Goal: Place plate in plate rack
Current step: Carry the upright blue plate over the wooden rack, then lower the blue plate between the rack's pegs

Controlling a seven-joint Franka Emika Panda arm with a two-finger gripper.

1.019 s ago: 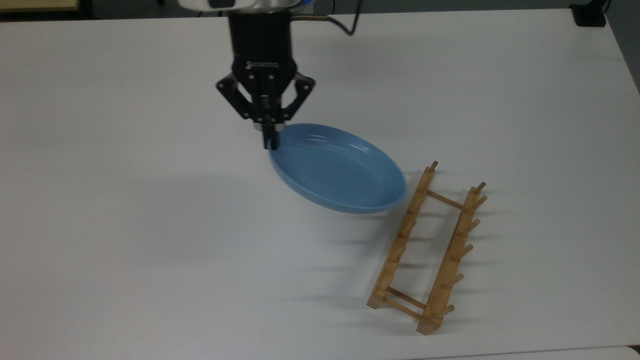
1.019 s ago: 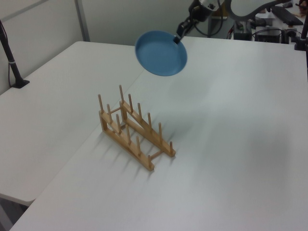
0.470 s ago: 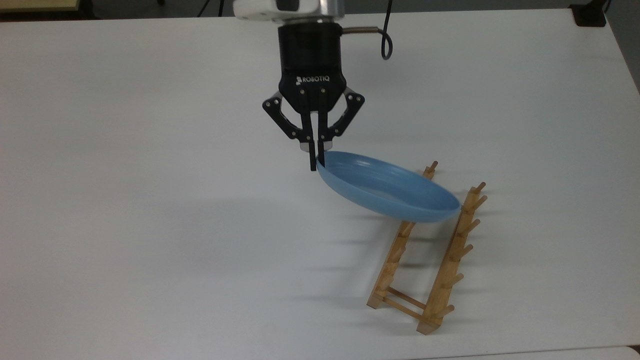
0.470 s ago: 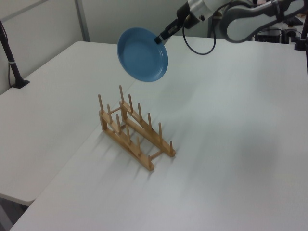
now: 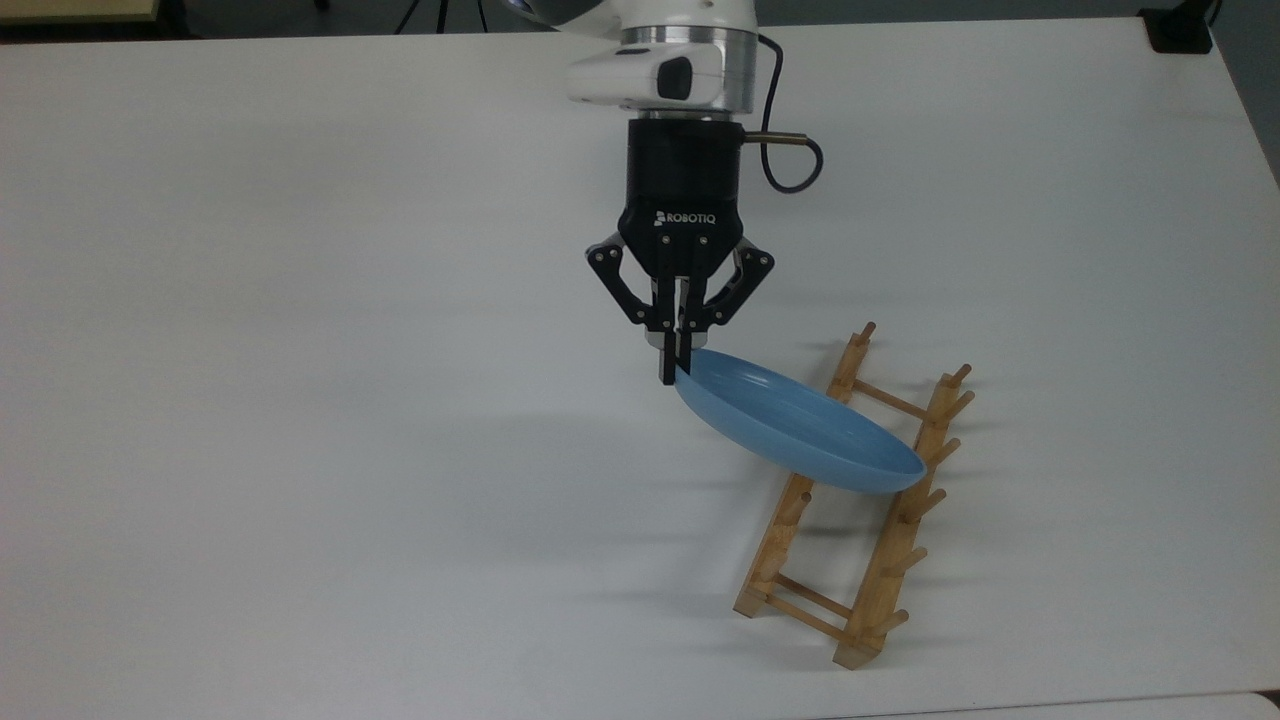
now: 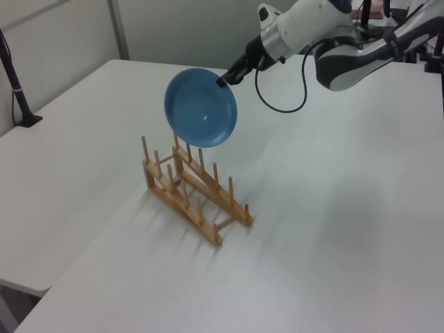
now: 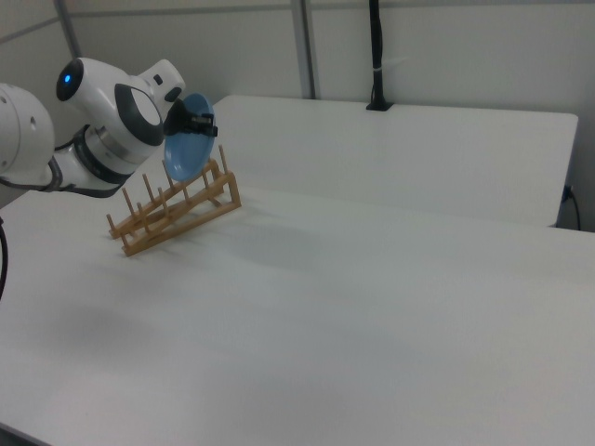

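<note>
The gripper (image 5: 675,375) is closed on the rim of the plate (image 5: 800,425), holding it tilted in the air above the far end of the rack (image 5: 850,520), clear of the pegs. The rack stands on the tabletop (image 5: 300,400) near the front edge in the top view, toward the top view's right.
</note>
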